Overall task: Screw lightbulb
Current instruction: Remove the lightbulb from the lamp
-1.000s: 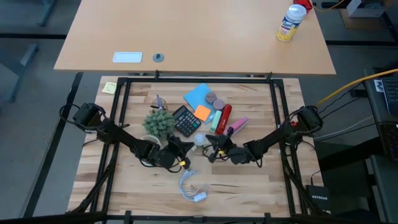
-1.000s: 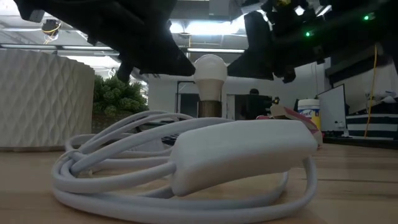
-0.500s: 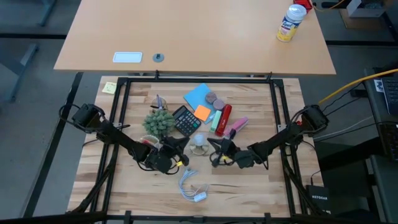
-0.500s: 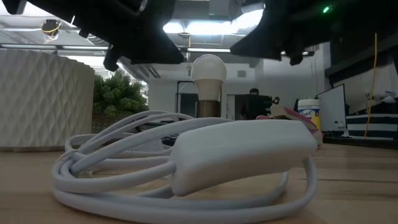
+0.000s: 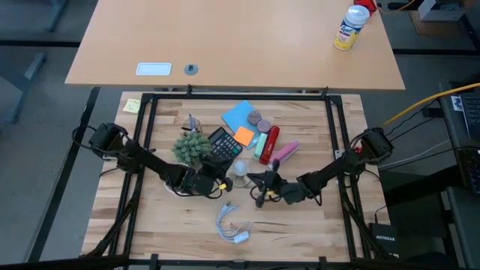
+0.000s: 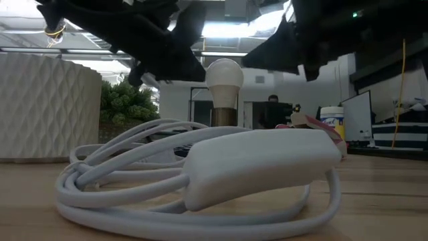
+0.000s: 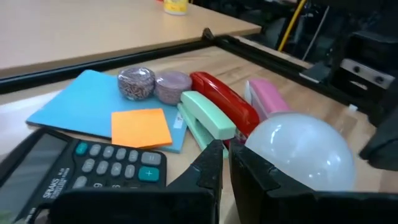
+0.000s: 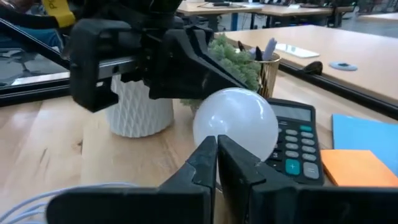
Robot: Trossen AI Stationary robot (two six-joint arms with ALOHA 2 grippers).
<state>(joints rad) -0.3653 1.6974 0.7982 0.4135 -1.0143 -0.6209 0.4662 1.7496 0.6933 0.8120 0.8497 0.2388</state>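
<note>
The lightbulb (image 5: pixel 239 170) is white and round and stands upright near the table's middle, its narrow screw end (image 6: pixel 224 115) pointing down. It also shows in the left wrist view (image 7: pixel 305 155) and the right wrist view (image 8: pixel 236 127). My left gripper (image 5: pixel 223 182) is shut, close to the bulb's left side. My right gripper (image 5: pixel 255 184) is shut, a little right of the bulb and nearer the table's front edge. In the low view both dark grippers hang above the bulb, one on each side of it. My left gripper's shut fingers (image 7: pixel 261 174) stand right beside the bulb's round side (image 7: pixel 283 146). I cannot tell whether they touch it. My right gripper touches nothing.
A black calculator (image 5: pixel 223 145) and a green plant (image 5: pixel 193 147) stand just behind the bulb, and a white ribbed vase (image 8: pixel 140 106) stands to its left. A red stapler (image 5: pixel 268 142), a pink item, orange notes (image 5: pixel 244 136) and a blue pad lie farther back. A coiled white cable (image 5: pixel 232 225) lies near the front edge.
Both grippers drew back from the bulb, my right one toward the table's near edge. My left gripper then came back up close to the bulb's left side. The bulb has stayed upright in place.
</note>
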